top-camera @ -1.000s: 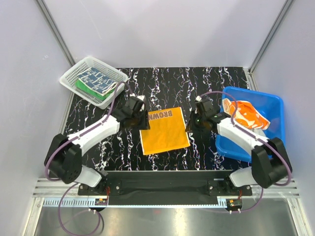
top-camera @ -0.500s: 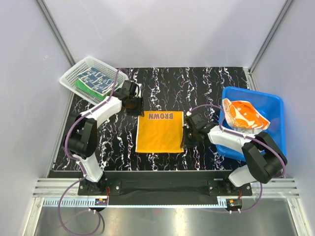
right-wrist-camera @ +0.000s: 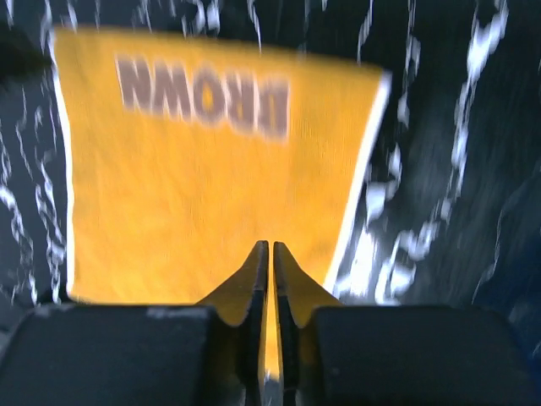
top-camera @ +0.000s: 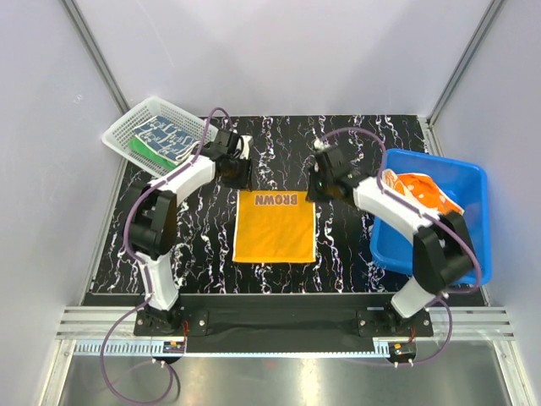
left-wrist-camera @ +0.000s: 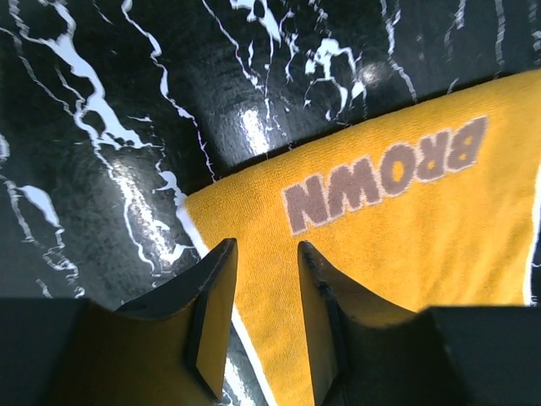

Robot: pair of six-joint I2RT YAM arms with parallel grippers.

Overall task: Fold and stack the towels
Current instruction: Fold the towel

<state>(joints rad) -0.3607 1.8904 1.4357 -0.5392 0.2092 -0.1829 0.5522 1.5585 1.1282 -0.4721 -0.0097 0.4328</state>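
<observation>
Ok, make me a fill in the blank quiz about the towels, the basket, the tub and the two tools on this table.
The flat yellow cloth towel bears the printed word ____.
The orange printed towel lies in the ____ plastic tub.
The navy patterned towel sits in the white mesh plastic basket at the black marbled table's far ____ corner.
The left tool is open; the right tool is ____.
Missing words: BROWN, blue, left, shut.
</observation>
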